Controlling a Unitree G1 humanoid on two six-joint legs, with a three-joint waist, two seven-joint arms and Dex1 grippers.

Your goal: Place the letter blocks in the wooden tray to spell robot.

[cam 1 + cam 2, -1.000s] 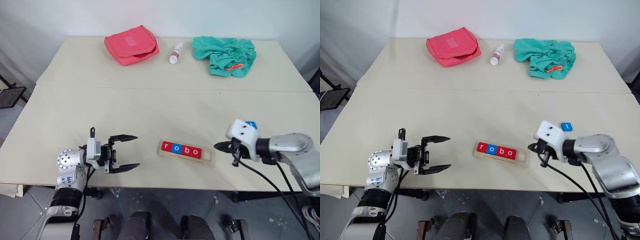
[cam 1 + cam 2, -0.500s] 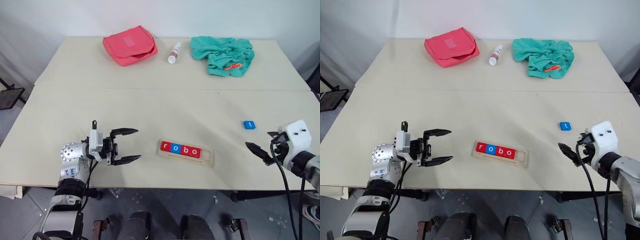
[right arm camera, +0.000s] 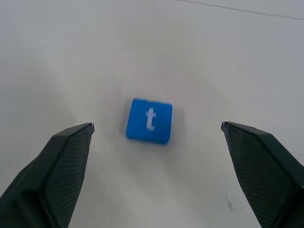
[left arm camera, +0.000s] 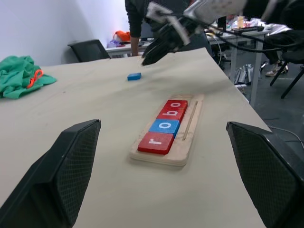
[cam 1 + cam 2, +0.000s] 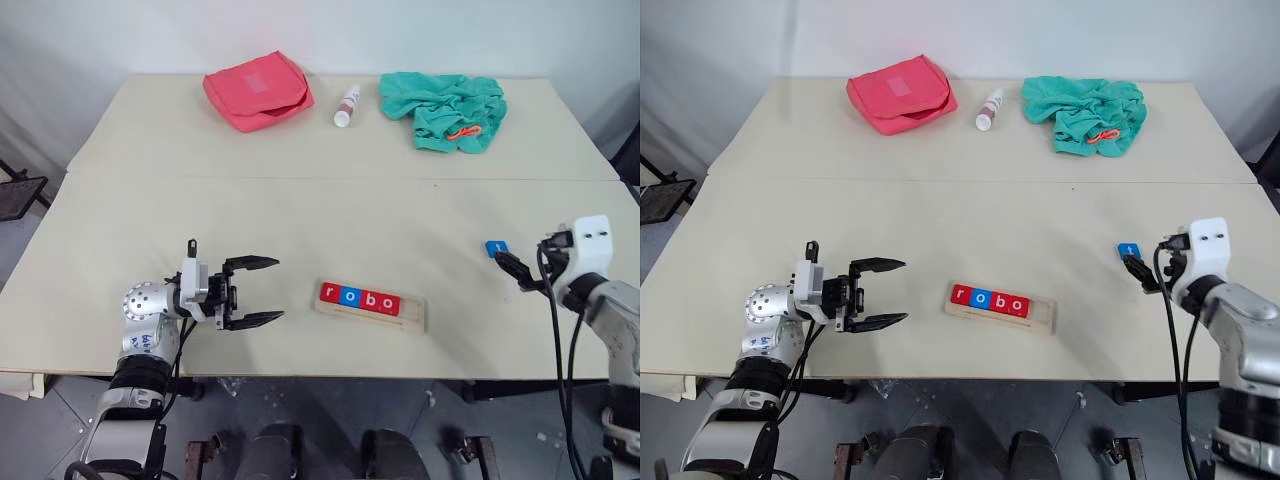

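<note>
Right tool swung out from the wooden tray, jaws now wide, empty, lined up on blue t block (last letter); left tool open, idle.

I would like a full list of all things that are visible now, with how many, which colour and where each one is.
wooden tray: one, pale wood, near front edge of table.
letter blocks: four in the tray spelling r, o, b, o; red, blue, red, red.
t block: one, blue, flat on the table, right of the tray.
pouch: one, red, far side, left.
small bottle: one, white, far side, middle.
cloth: one, green, crumpled, far side, right.
table: one, beige.
left gripper: fingers open, left of the tray.
right gripper: fingers open, facing the t block.
</note>
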